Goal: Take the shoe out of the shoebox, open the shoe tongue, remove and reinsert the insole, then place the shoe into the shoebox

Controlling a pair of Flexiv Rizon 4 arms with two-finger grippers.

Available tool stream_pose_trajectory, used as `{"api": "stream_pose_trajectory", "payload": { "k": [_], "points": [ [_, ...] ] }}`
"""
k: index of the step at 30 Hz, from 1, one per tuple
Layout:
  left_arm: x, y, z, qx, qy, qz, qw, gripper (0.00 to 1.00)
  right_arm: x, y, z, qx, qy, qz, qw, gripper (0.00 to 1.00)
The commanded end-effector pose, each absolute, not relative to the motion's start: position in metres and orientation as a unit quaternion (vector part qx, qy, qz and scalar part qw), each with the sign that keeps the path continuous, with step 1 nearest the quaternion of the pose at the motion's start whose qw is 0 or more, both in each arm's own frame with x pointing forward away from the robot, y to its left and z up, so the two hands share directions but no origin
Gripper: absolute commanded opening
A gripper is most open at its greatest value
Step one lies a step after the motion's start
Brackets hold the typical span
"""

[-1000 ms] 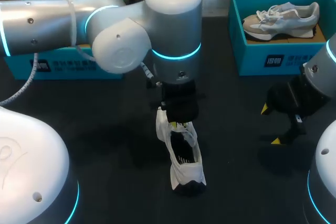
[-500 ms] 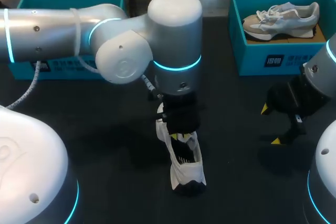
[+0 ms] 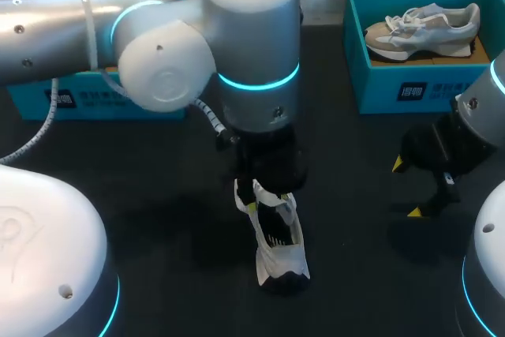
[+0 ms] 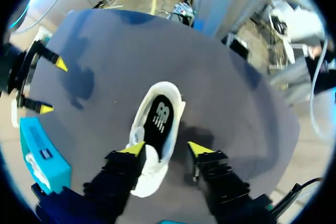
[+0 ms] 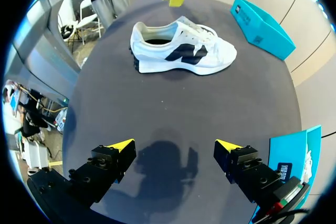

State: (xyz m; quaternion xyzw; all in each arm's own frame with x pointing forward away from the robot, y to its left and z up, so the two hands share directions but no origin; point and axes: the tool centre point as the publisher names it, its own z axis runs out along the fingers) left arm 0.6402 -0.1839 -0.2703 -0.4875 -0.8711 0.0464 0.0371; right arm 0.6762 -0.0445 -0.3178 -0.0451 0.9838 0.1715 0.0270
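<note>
Where left gripper [image 4: 167, 149] gapes: white shoe [image 4: 149, 172], dark insole [image 4: 159, 120].

Table [image 3: 166, 187]: dark grey, matte, plain top, spanning most of the head view.
Light: even and soft; blurred shadows [image 5: 167, 162] lie dark on the tabletop.

Three cameras look at one spot.
The head camera sits high up behind the robot and looks down on the whole table [image 3: 158, 171] from far off. The left wrist camera looks down along the left gripper [image 4: 168, 149] and is very close to the white shoe [image 4: 157, 121], right above it. The right wrist camera looks along the right gripper [image 5: 174, 144], across the table, with the white shoe farther away and seen from its side. All three views share the white shoe and the dark table top around it.
</note>
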Motion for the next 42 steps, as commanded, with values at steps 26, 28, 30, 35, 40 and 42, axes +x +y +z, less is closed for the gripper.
{"api": "stream_pose_trajectory", "payload": {
  "k": [26,28,30,35,40,42],
  "points": [
    [0.594,-0.18,-0.27,-0.04,-0.992,0.057,0.108,1.0,0.675,-0.045,-0.318,-0.045,0.984,0.171,0.028,1.0],
    [0.594,-0.18,-0.27,-0.04,-0.992,0.057,0.108,1.0,0.675,-0.045,-0.318,-0.045,0.984,0.171,0.028,1.0],
    [0.594,-0.18,-0.27,-0.04,-0.992,0.057,0.108,1.0,0.675,-0.045,-0.318,-0.045,0.984,0.171,0.028,1.0],
    [0.584,-0.19,-0.28,0.006,-0.995,0.055,0.078,1.0,0.675,-0.045,-0.318,-0.045,0.984,0.171,0.028,1.0],
    [0.576,-0.201,-0.283,0.009,-0.997,0.048,0.053,1.0,0.675,-0.045,-0.318,-0.045,0.984,0.171,0.028,1.0],
    [0.575,-0.204,-0.286,0.009,-0.998,0.048,0.045,1.0,0.675,-0.045,-0.318,-0.045,0.984,0.171,0.028,1.0]
  ]
}}
